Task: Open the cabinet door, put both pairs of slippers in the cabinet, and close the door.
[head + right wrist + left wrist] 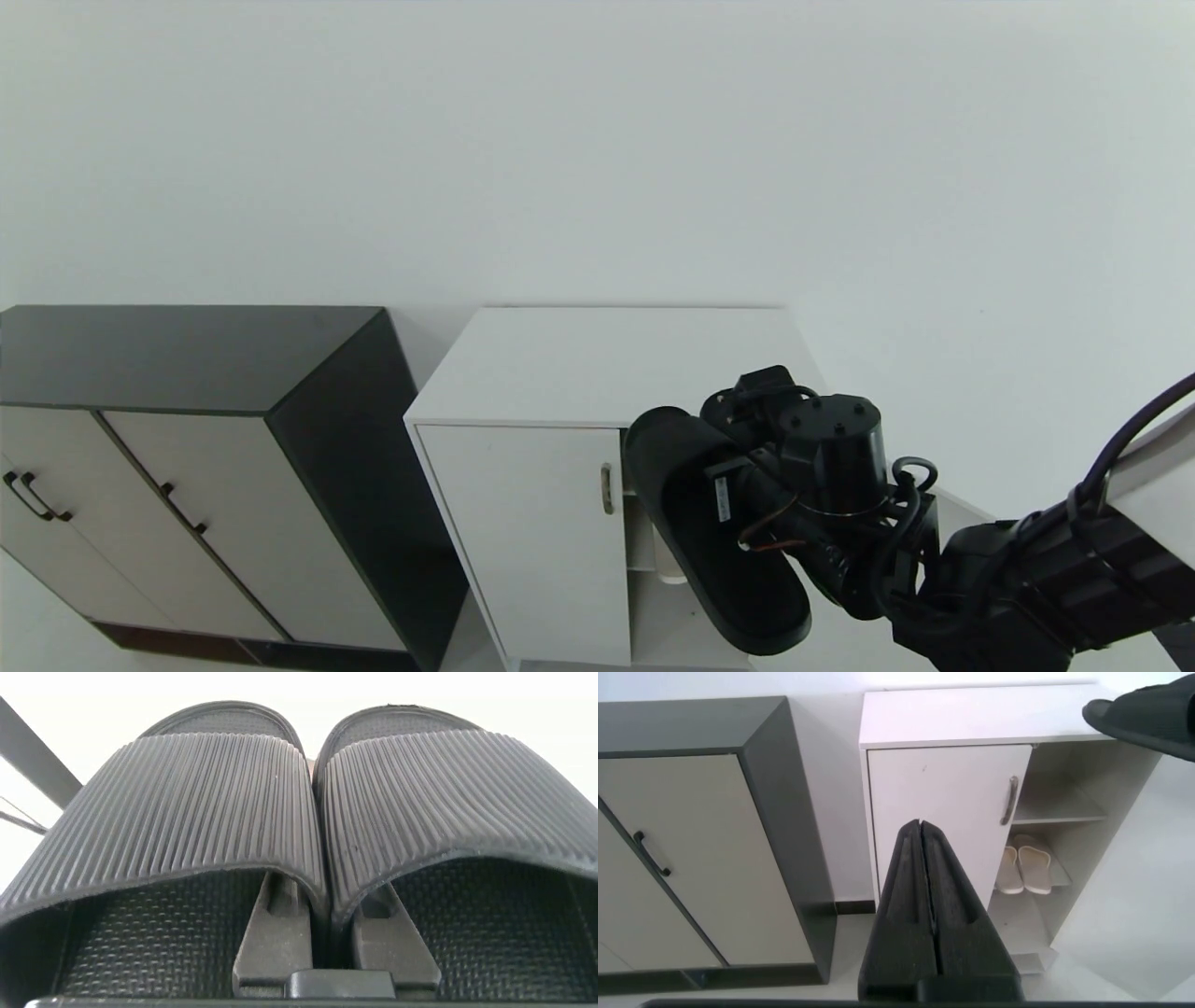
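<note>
A: Where do we find the black slippers point(719, 541)?

B: We see them off the floor, in the right gripper point(327, 910), in front of the open right half of the white cabinet point(607, 364). In the head view they stand on edge, toes up near the cabinet's top and heels lower down.

A: How do we read that grip?

B: From the right wrist view we see one finger point(273, 933) under the ribbed strap of each slipper, with the two inner side walls pinched between them. So the jaws are closed on the pair, and the two slippers sit side by side, touching.

A: What do we make of the other arm?

B: The left gripper point(926, 873) holds nothing. Its two black fingers point(906, 887) are pressed together with only a thin seam between them. It is set back from the cabinet, facing the left door point(948, 812).

A: Is that door closed?

B: Yes, we see it flush with the frame, its small handle point(607, 488) at the edge next to the open half.

A: Anything inside?

B: We see the pale slippers point(1032, 866) side by side on a shelf in the open half, below an upper shelf point(1060, 812).

A: And beside the cabinet?

B: A dark cabinet point(187, 355) with pale doors stands just to its left.
</note>
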Tool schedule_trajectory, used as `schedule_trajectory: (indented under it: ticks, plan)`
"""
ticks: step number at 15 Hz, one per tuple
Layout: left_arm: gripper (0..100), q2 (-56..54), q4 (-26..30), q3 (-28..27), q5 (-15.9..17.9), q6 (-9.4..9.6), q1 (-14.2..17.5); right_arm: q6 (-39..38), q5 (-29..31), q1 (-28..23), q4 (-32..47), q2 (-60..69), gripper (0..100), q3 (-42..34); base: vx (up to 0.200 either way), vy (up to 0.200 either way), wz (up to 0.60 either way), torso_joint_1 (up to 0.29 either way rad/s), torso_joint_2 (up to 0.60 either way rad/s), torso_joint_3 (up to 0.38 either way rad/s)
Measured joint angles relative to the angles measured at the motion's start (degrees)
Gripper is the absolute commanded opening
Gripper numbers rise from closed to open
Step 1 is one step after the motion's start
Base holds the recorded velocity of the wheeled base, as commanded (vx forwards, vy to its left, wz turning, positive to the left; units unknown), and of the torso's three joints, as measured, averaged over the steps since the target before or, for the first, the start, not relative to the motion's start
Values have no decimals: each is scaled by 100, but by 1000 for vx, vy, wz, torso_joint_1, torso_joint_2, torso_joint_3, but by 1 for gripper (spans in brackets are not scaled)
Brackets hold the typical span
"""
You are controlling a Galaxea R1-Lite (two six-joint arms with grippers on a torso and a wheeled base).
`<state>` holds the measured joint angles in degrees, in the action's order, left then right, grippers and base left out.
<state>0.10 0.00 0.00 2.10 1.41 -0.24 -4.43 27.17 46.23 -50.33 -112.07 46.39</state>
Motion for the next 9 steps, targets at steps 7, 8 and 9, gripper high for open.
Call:
schedule_trajectory:
  ticks: [7,8,9]
  plan:
    - [0,0,0,0,1,0,0,73,11,5,-9,33,0,-11,0,0,0,-145,325,174]
    - [0,0,0,0,1,0,0,82,11,10,-7,30,0,-6,0,0,0,-163,383,217]
    - [0,0,0,0,1,-2,0,82,13,10,-11,30,0,-6,0,0,0,-173,393,222]
